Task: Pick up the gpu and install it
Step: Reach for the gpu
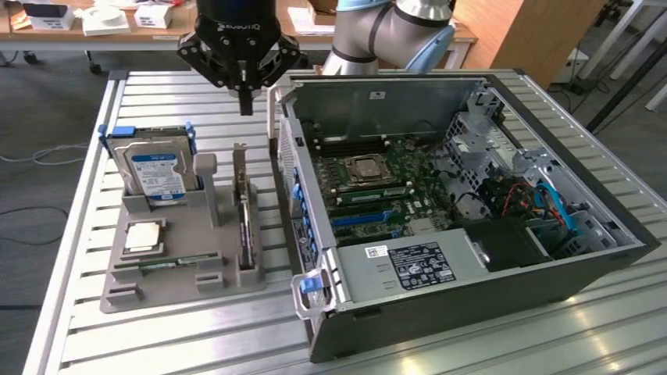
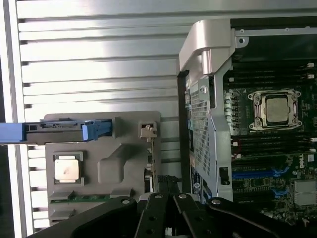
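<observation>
- Fully shut jaws with nothing in the grip, the two fingertips [image 1: 246, 101] pressed together and pointing straight down.
- Place of the jaws in the exterior view: in the air over the far part of the slatted metal counter [image 1: 156, 336], above the narrow gap between the grey holder [image 1: 136, 293] and the open computer case [image 1: 501, 301], touching none of them.
- Just behind the jaws, toward the exterior view's right, the grey arm [image 1: 380, 35] with a light blue joint cap.
- The gpu [image 1: 246, 223]: standing on its edge in a slot of the grey holder, on the holder's side nearest to the case, visible as a thin dark blade; not gripped, well below the jaws, not yet in the case.
- On the same holder, toward the exterior view's left of the gpu: a hard drive [image 1: 156, 168] with a blue label, upright in a blue-handled frame; a processor [image 1: 143, 236] lying flat; a narrow green memory stick [image 1: 167, 264] lying in its groove.
- Inside the case, laid on its side with the cover off: a green motherboard [image 1: 391, 195] with a square metal socket [image 1: 367, 168], blue card slots [image 1: 360, 217] and, at the near end, a power supply [image 1: 411, 266] with a white label.
</observation>
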### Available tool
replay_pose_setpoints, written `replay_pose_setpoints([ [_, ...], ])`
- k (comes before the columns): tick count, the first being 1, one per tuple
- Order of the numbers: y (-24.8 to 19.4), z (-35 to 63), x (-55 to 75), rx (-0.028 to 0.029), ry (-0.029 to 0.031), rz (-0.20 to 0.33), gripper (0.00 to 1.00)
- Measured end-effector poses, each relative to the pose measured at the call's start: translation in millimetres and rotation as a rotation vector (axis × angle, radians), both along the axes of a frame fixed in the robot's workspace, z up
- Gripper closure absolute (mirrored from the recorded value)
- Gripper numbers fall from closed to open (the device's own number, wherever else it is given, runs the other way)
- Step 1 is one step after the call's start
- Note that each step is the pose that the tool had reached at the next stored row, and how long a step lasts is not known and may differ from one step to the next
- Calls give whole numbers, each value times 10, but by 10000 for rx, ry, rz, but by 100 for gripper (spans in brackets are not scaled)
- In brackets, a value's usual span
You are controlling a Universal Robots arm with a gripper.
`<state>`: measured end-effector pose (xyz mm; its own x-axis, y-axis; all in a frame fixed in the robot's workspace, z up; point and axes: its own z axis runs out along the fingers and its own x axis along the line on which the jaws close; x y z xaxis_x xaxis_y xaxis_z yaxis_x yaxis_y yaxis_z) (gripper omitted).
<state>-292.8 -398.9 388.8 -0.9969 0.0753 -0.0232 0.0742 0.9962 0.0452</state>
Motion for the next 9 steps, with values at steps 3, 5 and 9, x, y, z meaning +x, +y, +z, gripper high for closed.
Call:
replay_pose_setpoints([
  [3,0,0,-8,-1,0,1,89],
  [5,0,0,-8,0,0,1,89],
  [9,-51,0,-16,-1,1,-1,89],
])
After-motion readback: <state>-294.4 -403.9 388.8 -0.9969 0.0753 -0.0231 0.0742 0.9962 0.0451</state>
